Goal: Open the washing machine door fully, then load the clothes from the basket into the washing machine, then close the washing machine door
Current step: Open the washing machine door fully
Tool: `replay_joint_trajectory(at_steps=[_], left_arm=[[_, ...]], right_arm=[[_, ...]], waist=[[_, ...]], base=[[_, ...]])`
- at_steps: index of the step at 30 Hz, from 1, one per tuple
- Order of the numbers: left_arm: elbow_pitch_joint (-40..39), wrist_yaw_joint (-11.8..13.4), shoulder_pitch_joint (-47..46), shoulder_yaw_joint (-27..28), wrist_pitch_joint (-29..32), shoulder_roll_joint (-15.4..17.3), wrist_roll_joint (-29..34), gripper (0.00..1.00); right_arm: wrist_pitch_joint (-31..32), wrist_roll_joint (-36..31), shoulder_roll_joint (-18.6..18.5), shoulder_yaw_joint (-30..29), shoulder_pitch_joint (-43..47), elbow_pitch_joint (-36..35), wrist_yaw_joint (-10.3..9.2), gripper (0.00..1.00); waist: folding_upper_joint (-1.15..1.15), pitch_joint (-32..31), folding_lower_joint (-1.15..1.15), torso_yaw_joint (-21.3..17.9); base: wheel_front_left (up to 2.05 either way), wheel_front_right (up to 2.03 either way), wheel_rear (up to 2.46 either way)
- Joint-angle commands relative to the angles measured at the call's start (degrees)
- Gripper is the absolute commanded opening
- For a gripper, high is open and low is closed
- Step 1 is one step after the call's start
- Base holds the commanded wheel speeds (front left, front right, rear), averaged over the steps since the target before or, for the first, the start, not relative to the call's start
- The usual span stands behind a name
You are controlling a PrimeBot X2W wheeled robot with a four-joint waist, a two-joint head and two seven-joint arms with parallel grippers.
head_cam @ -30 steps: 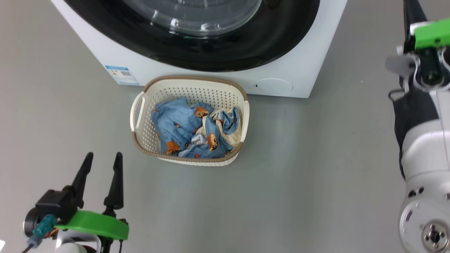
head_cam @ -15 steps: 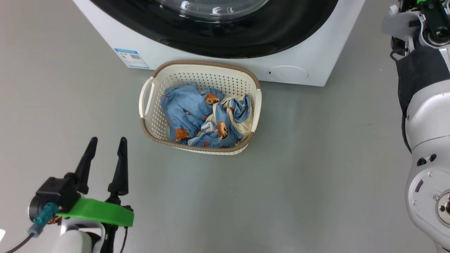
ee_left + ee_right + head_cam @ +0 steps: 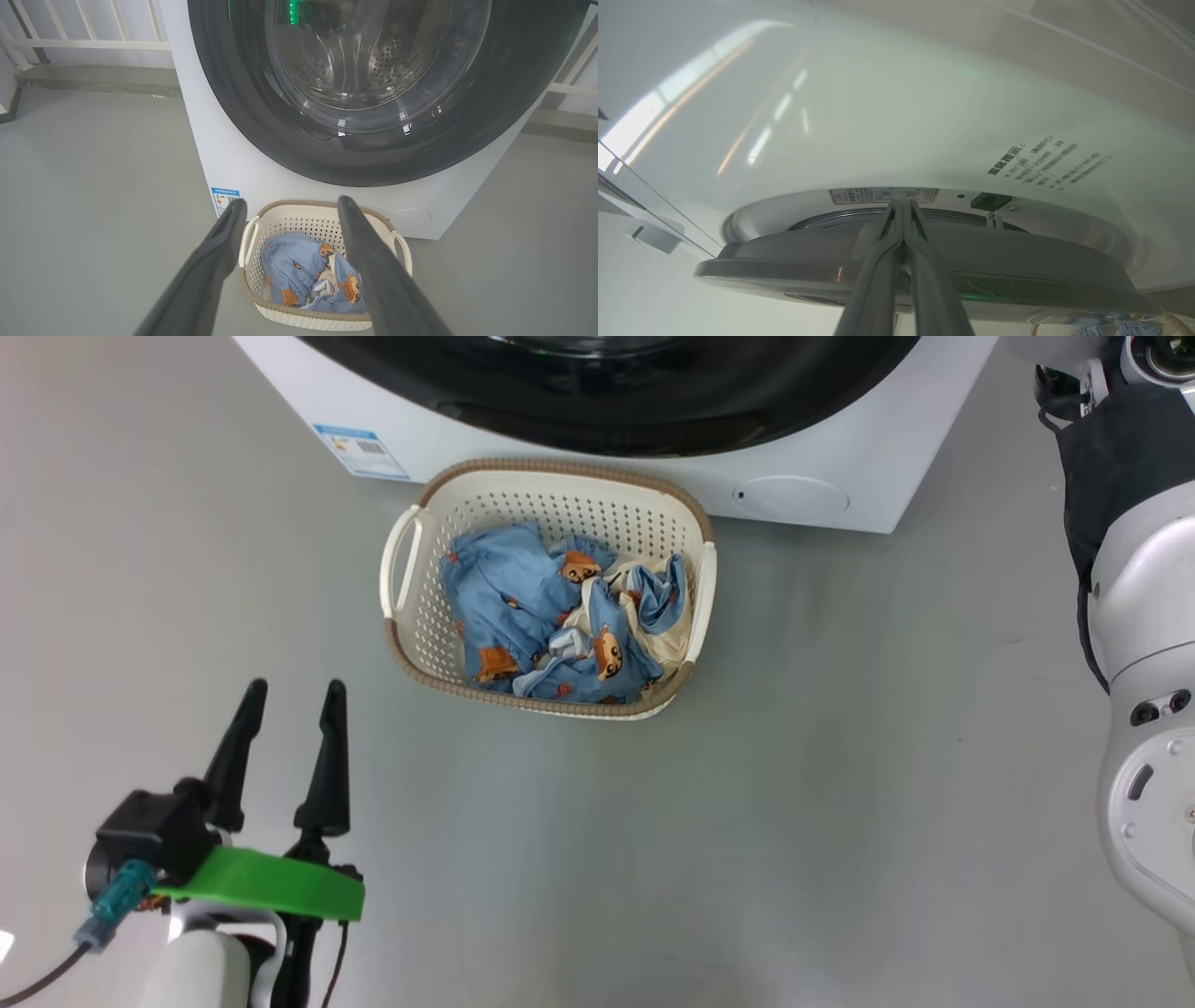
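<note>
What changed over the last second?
Mainly the head camera moved: washer, basket and clothes slid up and right in its picture together, none shifting against the others. The right forearm went further up that view. Nothing grabbed or released. Unchanged: left gripper open and empty. The right gripper is shut, tips at the door rim.

Bright, even diffuse light. Faint soft shadow on floor (image 3: 840,803) beside basket (image 3: 560,467). Glare streaks on washing machine (image 3: 878,116) front, pinpoint highlights on washing machine door (image 3: 355,70) glass. Right gripper (image 3: 903,205) close-up is soft; wrist views bow at the edges.
</note>
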Motion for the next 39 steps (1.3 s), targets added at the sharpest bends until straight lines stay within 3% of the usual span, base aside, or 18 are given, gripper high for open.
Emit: replay_joint_trajectory(at_steps=[1, 22, 39], left_arm=[[-1.67, -0.09, -1.82, 1.67, -0.37, 1.17, -0.49, 1.0], [-1.07, -0.09, -2.93, 0.6, -0.37, 0.6, -1.86, 1.0], [-2.5, -0.09, -2.78, 1.27, -0.37, 0.33, -1.14, 1.0]], right_arm=[[0.17, -1.03, 1.53, 0.08, -3.05, -0.62, 0.1, 0.0], [1.37, -6.17, -0.09, -1.71, -9.69, 7.75, 0.1, 0.0], [12.65, -6.86, -2.02, -2.87, -10.05, 10.89, 0.1, 0.0]], waist=[[0.0, 0.85, 0.0, 0.53], [0.0, 3.3, 0.0, 2.44], [0.0, 2.56, 0.0, 2.25]], base=[[0.0, 0.0, 0.0], [0.0, 0.0, 0.0], [0.0, 0.0, 0.0]])
